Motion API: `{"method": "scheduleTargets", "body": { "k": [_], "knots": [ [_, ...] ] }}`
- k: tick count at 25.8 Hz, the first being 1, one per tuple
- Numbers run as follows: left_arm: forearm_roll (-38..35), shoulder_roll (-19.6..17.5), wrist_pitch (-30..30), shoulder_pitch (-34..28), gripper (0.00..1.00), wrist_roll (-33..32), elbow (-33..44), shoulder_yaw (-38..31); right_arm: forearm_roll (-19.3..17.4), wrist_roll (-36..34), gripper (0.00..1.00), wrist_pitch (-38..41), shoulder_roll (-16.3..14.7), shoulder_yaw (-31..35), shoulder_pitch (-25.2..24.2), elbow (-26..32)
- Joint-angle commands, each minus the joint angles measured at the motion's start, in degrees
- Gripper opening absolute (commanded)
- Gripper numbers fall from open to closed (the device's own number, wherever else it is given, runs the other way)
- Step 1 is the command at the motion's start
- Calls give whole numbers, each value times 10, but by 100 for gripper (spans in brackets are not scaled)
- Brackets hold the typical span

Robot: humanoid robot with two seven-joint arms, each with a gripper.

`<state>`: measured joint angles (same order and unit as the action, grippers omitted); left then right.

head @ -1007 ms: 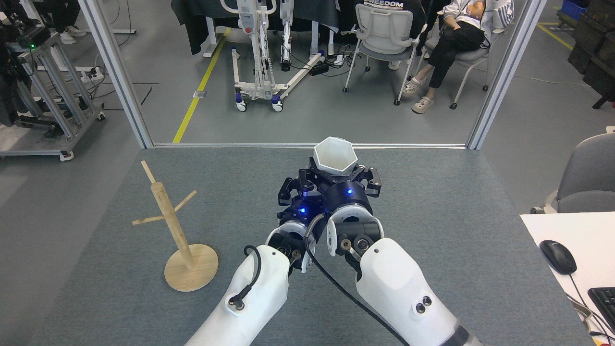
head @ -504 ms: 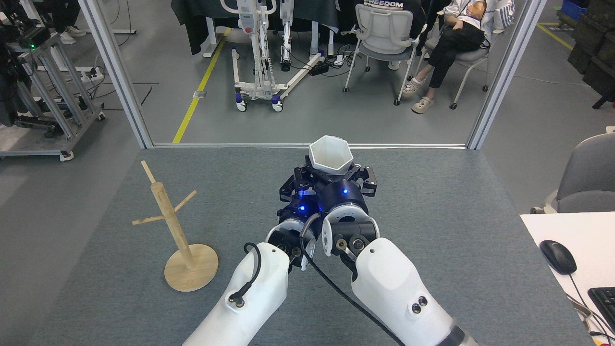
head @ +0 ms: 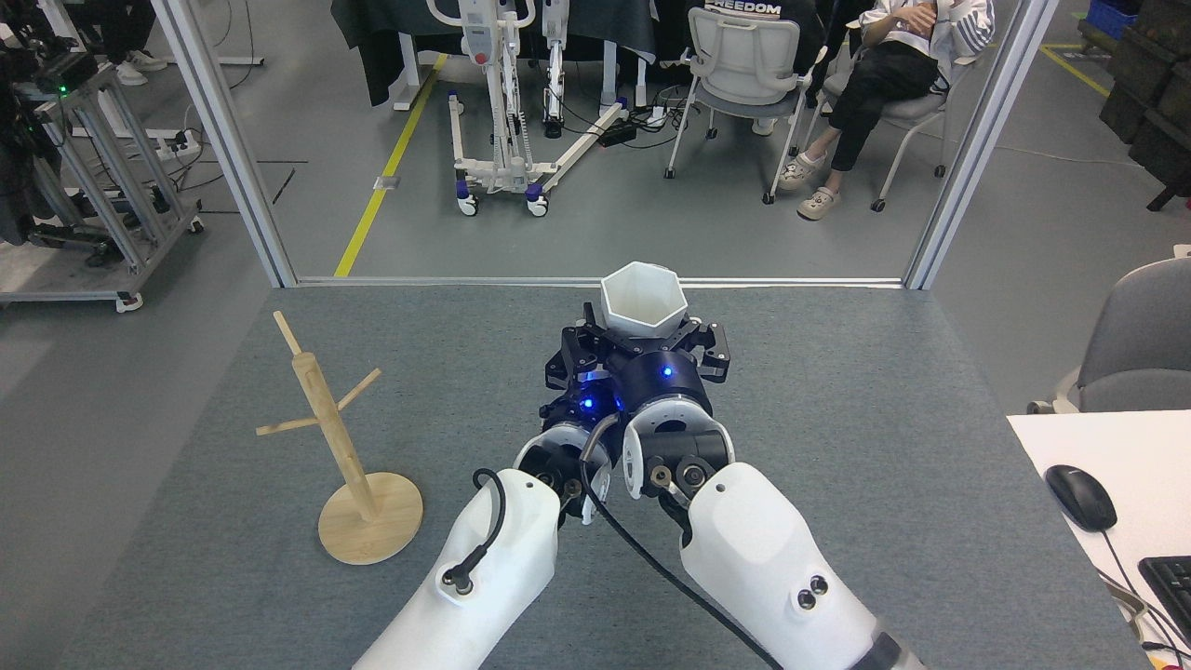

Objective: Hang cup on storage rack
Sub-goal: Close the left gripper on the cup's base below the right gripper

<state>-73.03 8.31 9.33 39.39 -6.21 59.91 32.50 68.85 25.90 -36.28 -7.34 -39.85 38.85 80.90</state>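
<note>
**Listener:** What are your two arms doing at this moment?

**Me:** Both are reaching forward side by side over the grey table [head: 837, 419]. My right gripper [head: 651, 337] is carrying the cup [head: 644, 301], a white faceted cup with its hexagonal mouth facing up. The black jaws are pinching its lower body from both sides. My left gripper [head: 569, 358] is sitting just beside and slightly below the right one, partly hidden by it, so I cannot tell whether its jaws are spread or pressed together, or whether it is touching the cup.

**Listener:** And where is the rack?

**Me:** The storage rack [head: 337, 437] is standing well to the left of both grippers and nearer to my body, a slim wooden post with thin angled pegs on a round base. Nothing is hanging on it.

**Listener:** How should this step be done well?

**Me:** I judge I am readying the cup for the hang. The side tab with its hole is not showing from here, so I should be turning that tab toward a peg while keeping the pinch firm, then travelling left slowly and threading the hole over an upward-angled peg without knocking the light post over.
</note>
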Motion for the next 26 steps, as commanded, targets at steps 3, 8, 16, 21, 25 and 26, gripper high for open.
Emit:
{"method": "scheduleTargets", "body": {
  "k": [3,8,16,21,25,26],
  "knots": [
    [-1,0,-19,0,0,3,1,0,0,-1,99,2,-2,-1,-1,1],
    [-1,0,-21,-1,0,7,3,0,0,-1,99,2,-4,-1,-6,2],
    [-3,0,-33,-4,0,8,16,1,1,-1,99,2,-22,-1,-11,30],
    [-7,0,-41,-4,0,9,19,2,1,-1,99,2,-46,1,-28,76],
    [-7,0,-46,-4,0,16,19,2,1,0,99,2,-61,3,-49,114],
    [-7,0,-46,-4,0,16,19,2,1,0,99,2,-65,3,-54,121]
  ]
}}
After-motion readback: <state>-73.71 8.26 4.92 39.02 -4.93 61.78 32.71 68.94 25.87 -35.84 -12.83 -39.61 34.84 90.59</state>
